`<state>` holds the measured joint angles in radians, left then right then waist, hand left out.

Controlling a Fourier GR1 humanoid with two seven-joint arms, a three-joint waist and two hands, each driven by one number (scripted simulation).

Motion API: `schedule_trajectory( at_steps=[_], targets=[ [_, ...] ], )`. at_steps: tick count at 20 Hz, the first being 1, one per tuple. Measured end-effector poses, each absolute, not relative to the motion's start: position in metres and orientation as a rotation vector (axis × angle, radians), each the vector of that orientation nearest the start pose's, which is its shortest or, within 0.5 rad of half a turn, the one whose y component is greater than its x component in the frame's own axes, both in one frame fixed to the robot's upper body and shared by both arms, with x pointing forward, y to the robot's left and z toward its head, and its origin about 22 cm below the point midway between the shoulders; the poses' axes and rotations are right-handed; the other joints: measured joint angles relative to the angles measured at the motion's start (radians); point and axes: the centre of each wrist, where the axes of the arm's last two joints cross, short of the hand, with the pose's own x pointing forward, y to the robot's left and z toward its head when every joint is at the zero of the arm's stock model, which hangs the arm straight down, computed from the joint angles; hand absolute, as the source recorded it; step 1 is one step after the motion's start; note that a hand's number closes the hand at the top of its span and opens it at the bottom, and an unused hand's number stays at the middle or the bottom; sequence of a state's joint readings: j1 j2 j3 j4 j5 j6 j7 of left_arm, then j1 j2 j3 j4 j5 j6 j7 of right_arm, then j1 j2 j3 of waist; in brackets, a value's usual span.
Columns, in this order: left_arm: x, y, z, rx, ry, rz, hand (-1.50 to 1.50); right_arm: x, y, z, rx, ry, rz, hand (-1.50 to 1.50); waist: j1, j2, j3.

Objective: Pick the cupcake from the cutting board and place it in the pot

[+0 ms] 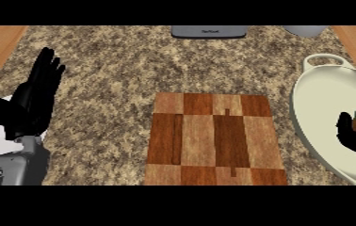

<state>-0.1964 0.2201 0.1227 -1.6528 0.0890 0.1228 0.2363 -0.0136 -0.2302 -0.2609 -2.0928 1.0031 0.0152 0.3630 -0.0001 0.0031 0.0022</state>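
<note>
Right hand (345, 130) sitting in pot (311, 94) at 3 o'clock; grasp cannot tell, cupcake possibly hidden there. Board (215, 140) showing none. Left hand (38, 93) resting wide, 9 o'clock. Release low, mid-pot.

Left hand (38, 95) is parked by the counter's (111, 79) left edge, fingers straight up, grey forearm (24, 166) below. Right hand (345, 130) is only a black sliver at the right edge.

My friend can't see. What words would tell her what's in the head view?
A wooden cutting board lies in the middle of a speckled counter, with no cupcake on it. At the right edge, a bit of the black right hand shows over a pale pot. The left hand rests open at the left, fingers up.
</note>
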Motion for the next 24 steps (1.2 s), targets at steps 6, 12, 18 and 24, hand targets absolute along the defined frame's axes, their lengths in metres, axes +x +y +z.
schedule_trajectory(
  at_steps=[6, 12, 18, 24],
  targets=[
    [0.287, 0.279, 0.083, 0.193, -1.614, 0.067, 0.00, 0.240, -0.365, 0.120, -1.456, -1.358, 0.425, 1.50, 0.004, 0.000, -0.001],
    [0.290, 0.275, 0.087, 0.194, -1.618, 0.058, 0.00, 0.264, -0.400, 0.081, -1.306, -1.293, 0.382, -1.50, 0.008, 0.000, -0.001],
    [0.284, 0.272, 0.089, 0.188, -1.620, 0.061, 0.00, 0.286, -0.414, 0.052, -1.060, -1.321, 0.341, -1.50, 0.014, 0.000, 0.000],
    [0.286, 0.275, 0.088, 0.202, -1.616, 0.069, 0.00, 0.296, -0.423, 0.059, -0.847, -1.534, 0.152, -1.50, 0.003, -0.002, -0.001]
  ],
)
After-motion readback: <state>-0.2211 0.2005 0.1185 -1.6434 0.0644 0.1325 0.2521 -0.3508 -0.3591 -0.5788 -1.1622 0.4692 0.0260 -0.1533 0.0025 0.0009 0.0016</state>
